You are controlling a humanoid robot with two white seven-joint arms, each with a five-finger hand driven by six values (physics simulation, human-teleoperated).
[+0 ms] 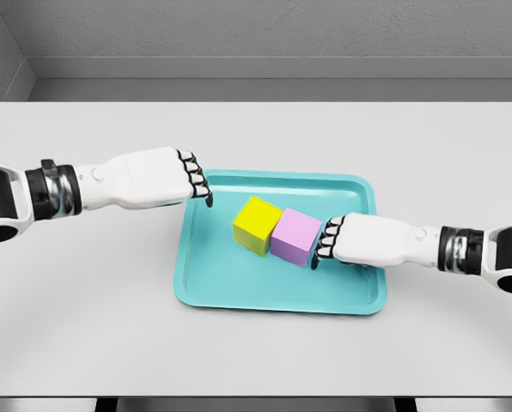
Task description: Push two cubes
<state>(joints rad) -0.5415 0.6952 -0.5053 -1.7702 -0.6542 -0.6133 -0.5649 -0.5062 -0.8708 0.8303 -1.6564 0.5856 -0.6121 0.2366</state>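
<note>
A yellow cube (256, 224) and a pink cube (295, 236) sit side by side, touching, in the middle of a teal tray (239, 287). My right hand (326, 242) is a fist with curled fingers, its knuckles against the pink cube's right face. Over the tray's upper left corner my left hand (198, 181) hovers, also curled into a fist, a short gap up and left of the yellow cube. Neither hand holds anything.
The tray lies on a wide light grey table (84, 309). A grey wall runs behind the table's far edge.
</note>
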